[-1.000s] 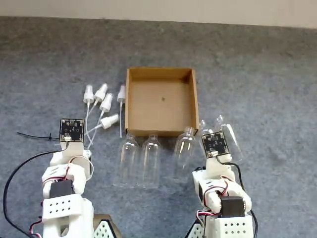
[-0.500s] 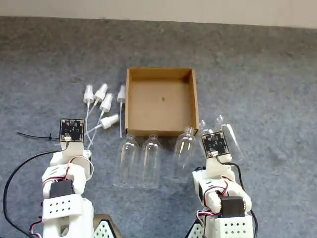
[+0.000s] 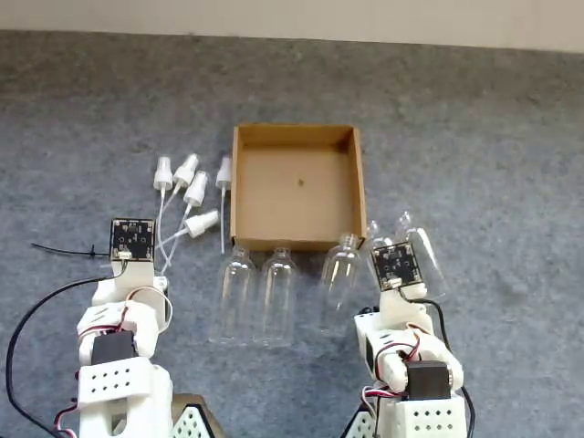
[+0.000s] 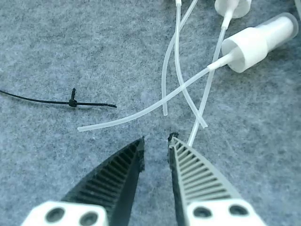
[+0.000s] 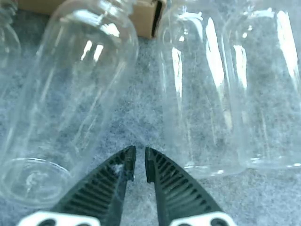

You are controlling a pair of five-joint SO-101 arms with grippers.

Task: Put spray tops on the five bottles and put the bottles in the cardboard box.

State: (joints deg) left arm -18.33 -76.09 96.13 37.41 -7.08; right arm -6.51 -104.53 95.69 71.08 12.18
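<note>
The open cardboard box [image 3: 240, 187] sits mid-table. Several white spray tops [image 3: 194, 189] with thin tubes lie just left of it. Clear bottles lie on their sides in front of the box: two [image 3: 237, 292] [image 3: 277, 294] at the left, one [image 3: 339, 272] in the middle, and two more [image 3: 427, 260] partly behind the right arm. My left gripper [image 4: 156, 143] is part open and empty just short of the tube ends [image 4: 197, 120] of a spray top [image 4: 256, 42]. My right gripper [image 5: 138, 157] is shut and empty low between two bottles [image 5: 70, 103] [image 5: 197, 94].
A black cable tie [image 4: 70, 102] lies on the grey carpet beside the left gripper, also seen as the cable tie [image 3: 68, 249] from above. A corner of the box [image 5: 146, 19] lies just beyond the bottles. Open carpet surrounds the box on the far side and right.
</note>
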